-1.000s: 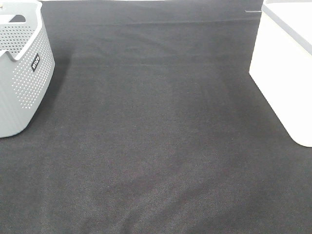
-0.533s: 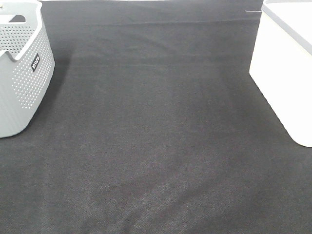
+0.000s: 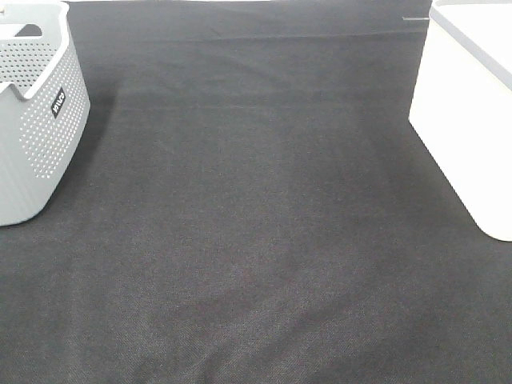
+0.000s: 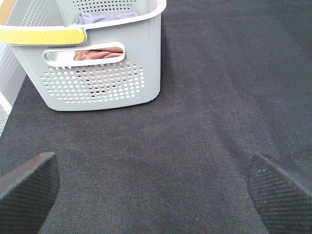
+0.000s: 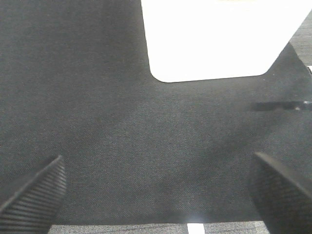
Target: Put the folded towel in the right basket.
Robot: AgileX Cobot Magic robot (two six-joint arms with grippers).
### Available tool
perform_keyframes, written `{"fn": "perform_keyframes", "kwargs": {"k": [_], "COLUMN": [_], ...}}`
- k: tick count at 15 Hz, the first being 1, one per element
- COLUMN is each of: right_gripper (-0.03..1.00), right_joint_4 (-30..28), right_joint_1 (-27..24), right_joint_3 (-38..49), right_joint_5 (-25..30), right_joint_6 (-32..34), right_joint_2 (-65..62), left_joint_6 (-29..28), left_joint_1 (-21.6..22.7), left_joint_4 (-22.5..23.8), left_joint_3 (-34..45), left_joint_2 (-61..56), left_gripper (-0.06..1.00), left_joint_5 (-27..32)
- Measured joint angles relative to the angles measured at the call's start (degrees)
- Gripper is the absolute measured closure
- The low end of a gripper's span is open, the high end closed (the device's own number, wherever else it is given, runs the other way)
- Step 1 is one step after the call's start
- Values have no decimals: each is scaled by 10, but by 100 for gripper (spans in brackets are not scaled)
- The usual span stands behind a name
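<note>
The grey perforated basket carries a small black label with white letters on its side, too small and tilted to read. No other text shows.

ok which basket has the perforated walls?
The grey basket on the left, dotted with holes and holding cloth; the white basket on the right has smooth, solid walls.

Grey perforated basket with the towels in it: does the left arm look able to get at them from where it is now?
Probably yes. The left end effector is open and empty, facing the grey basket across bare black cloth. The brown towel and purple towel lie inside, so it must go over the rim; the yellow handle spans part of the opening.
</note>
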Motion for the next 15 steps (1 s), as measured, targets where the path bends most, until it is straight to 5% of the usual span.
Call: {"fn": "perform_keyframes", "kwargs": {"k": [15], "right_gripper": [-1], "right_joint_4": [-2], "right_joint_1": [0], "right_joint_3": [0], "right_joint_5": [0], "right_joint_6": [0], "right_joint_2": [0], "left_joint_6": [0], "left_joint_1": [0], "left_joint_4": [0], "left_joint_3": [0], "left_joint_2": [0], "left_gripper": [-4], "left_joint_5": [0]}}
